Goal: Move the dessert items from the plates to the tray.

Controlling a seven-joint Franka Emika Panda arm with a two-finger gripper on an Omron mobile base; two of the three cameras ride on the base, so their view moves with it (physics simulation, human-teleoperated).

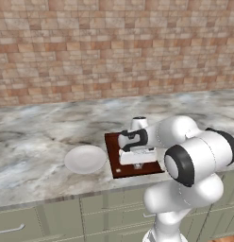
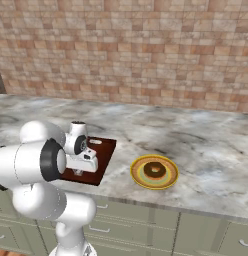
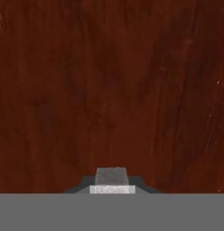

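**Gripper low over the tray, morsel between its tips**

The gripper (image 3: pixel 112 186) hangs over the one tray (image 1: pixel 115 158) at frame centre, fingers closed on the single white morsel (image 3: pixel 111 177). One doughnut (image 2: pixel 155 170) sits on the yellow-rimmed plate (image 2: pixel 138 179), right of centre; one white plate (image 1: pixel 85 159) lies just left of the tray on the desk (image 1: pixel 34 142).

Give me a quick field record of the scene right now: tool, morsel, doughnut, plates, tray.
tool: low over the tray, shut on the white morsel
white morsel: between the fingertips, above the tray's wood
doughnut: on the yellow-rimmed plate, not yet moved
white plate: beside the tray, nothing on it
tray: on the marble counter, between the plates
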